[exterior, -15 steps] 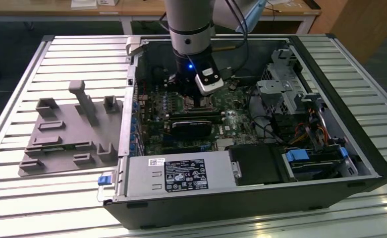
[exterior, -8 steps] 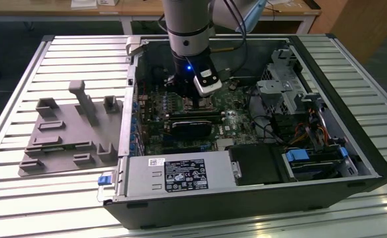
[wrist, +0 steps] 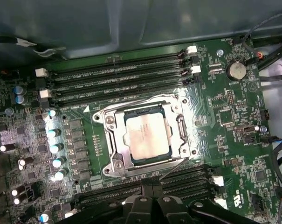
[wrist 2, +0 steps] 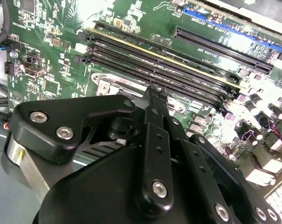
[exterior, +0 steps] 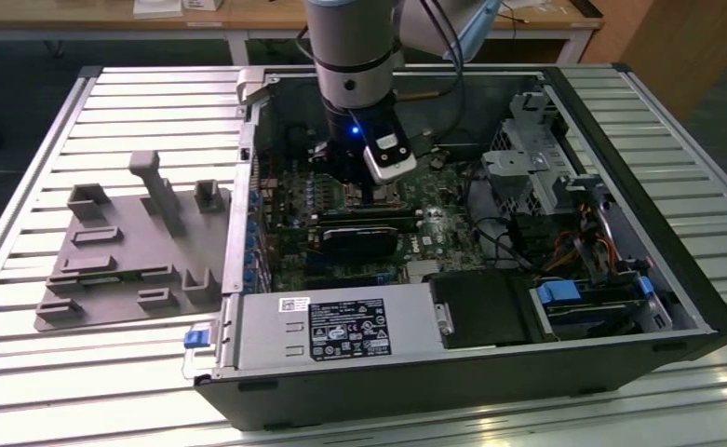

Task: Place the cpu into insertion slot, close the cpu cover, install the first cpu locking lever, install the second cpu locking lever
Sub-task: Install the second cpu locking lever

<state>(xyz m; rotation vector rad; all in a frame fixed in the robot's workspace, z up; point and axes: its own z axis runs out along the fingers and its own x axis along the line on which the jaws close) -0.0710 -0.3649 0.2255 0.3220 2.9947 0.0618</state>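
Note:
In the first wrist view the cpu (wrist: 144,136), a pale silver square, lies flat in the insertion slot (wrist: 181,132) on the green board. The cpu cover (wrist: 116,151), a silver frame, lies down around it. A thin wire locking lever (wrist: 174,167) slants up off the socket's near edge. Its free end is close to my gripper (wrist: 151,185), whose black fingers are pressed together, with nothing seen between them. The second wrist view shows the gripper (wrist 2: 152,91) tips just beside the socket's metal frame (wrist 2: 103,86). The exterior view shows the gripper (exterior: 363,196) low over the board inside the open computer case.
Long black memory slots (wrist: 117,77) run on both sides of the socket. A row of capacitors (wrist: 54,147) and a coin battery (wrist: 234,70) stand nearby. A black card (exterior: 363,237), power supply (exterior: 338,331) and drive cages (exterior: 537,158) crowd the case. A grey fixture tray (exterior: 127,251) lies outside.

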